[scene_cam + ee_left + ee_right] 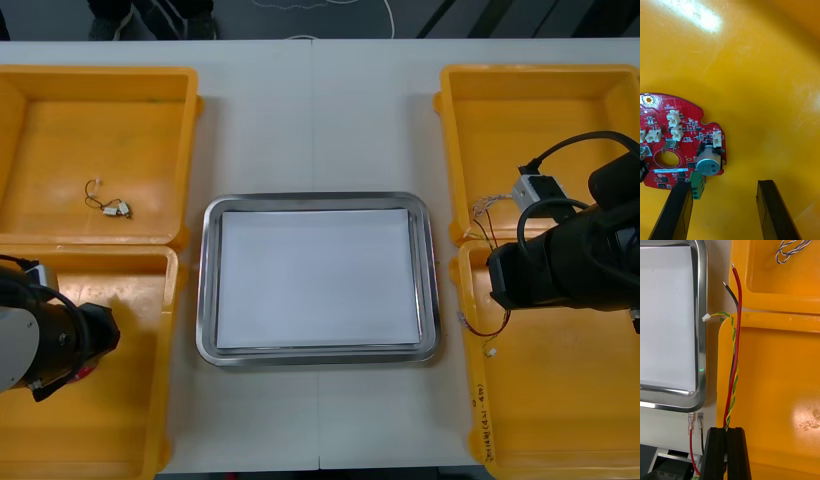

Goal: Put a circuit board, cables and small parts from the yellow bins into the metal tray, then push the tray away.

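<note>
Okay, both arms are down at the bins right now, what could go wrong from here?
1. The right gripper pinches the cable bundle near its middle. Its long loose strands lie over the rim of the yellow bin and may snag or slip out on the way to the metal tray.
2. The left gripper is open, but the circuit board sits off toward one finger, so closing may catch only its edge.
</note>
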### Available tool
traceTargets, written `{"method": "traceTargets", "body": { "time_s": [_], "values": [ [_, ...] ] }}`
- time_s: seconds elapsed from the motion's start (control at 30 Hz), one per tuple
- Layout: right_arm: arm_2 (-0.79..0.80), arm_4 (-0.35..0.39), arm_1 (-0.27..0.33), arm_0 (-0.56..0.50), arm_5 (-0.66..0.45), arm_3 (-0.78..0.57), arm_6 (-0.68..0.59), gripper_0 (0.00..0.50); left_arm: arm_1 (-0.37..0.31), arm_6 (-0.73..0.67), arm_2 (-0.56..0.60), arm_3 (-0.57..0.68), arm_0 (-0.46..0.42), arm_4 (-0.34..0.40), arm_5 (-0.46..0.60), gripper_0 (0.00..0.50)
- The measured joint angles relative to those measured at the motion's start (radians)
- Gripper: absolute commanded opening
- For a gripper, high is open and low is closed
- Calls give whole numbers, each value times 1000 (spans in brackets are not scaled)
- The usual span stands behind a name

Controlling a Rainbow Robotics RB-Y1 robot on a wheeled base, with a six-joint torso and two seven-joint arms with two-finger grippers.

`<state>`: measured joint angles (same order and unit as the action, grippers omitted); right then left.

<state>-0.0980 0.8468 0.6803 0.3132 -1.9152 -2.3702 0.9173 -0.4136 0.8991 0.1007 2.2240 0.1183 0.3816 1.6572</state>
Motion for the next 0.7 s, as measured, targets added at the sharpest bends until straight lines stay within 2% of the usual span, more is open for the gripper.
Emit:
{"method": "traceTargets", "body": {
  "time_s": [0.7],
  "values": [
    [0, 1, 0, 0, 0, 0, 0, 0, 0, 2, 35, 0, 64, 18, -63, 500]
  ]
}}
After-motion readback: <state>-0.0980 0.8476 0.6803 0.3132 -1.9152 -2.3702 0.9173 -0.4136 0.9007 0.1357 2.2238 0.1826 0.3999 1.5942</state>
